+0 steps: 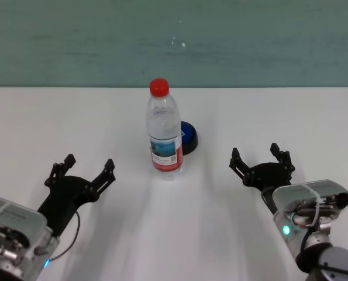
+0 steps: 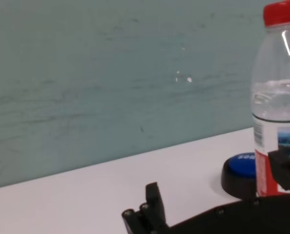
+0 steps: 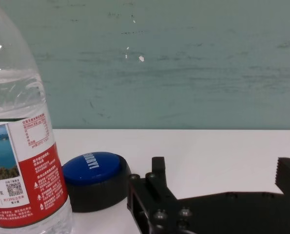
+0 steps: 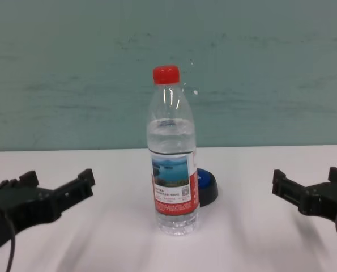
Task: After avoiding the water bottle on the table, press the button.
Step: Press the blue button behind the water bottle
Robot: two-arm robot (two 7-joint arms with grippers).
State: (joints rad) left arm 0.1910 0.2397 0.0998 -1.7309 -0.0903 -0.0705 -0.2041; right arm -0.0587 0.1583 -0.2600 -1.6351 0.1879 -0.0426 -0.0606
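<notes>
A clear water bottle (image 1: pixel 164 130) with a red cap and a red-and-white label stands upright mid-table (image 1: pixel 279 117). Just behind it to the right sits the button (image 1: pixel 188 136), a blue dome on a black base, partly hidden by the bottle. The bottle (image 4: pixel 174 164) also covers most of the button (image 4: pixel 207 187) in the chest view. My left gripper (image 1: pixel 87 167) hovers open at the front left, well clear of the bottle. At the front right my right gripper (image 1: pixel 260 158) is open, nothing between its fingers. The right wrist view shows the button (image 3: pixel 93 178) beside the bottle (image 3: pixel 20 146).
A teal wall (image 1: pixel 174 41) rises behind the table's far edge. Bare white tabletop lies between each gripper and the bottle, and along both sides.
</notes>
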